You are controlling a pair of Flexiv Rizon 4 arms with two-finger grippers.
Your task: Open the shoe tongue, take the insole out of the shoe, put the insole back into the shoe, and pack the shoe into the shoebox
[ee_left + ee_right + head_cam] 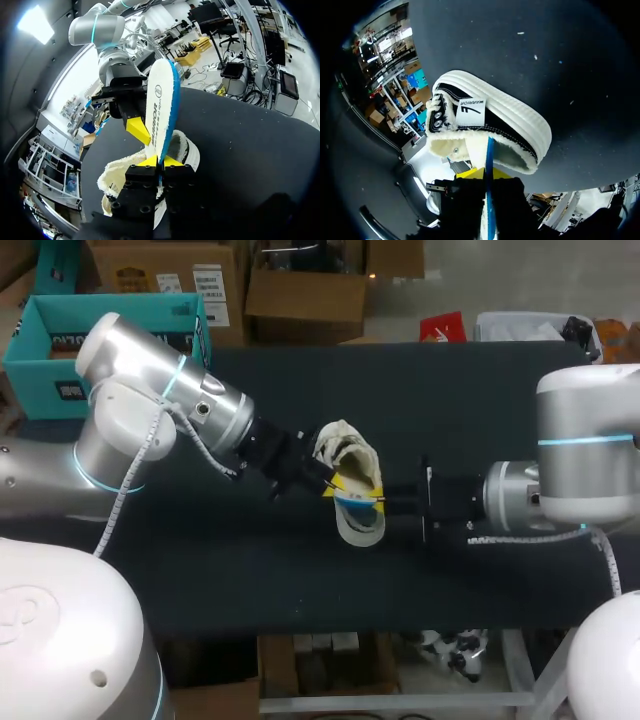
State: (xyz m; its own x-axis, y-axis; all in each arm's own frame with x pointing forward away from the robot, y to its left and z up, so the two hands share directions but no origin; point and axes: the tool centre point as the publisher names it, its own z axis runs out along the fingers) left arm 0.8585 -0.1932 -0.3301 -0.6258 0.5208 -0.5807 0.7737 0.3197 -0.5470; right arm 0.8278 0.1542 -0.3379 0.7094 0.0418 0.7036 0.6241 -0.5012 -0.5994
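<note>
A black shoe (350, 452) with a white sole and cream fleece lining stands upright mid-table. The white insole (360, 528) with a blue rim is out of it, held on edge just above the shoe's opening. My left gripper (333, 485) is shut on one end of the insole (161, 100), its yellow tips (150, 161) pinching it above the shoe (115, 175). My right gripper (378, 502) is shut on the other side, with the insole's (481, 147) blue edge between its tips. The shoe's opening (495, 125) faces up. My right arm's yellow finger (137, 131) presses the insole's face.
A teal open box (60, 340) stands at the back left, partly behind my left arm. The dark tabletop (480, 400) spreads around the shoe on all sides.
</note>
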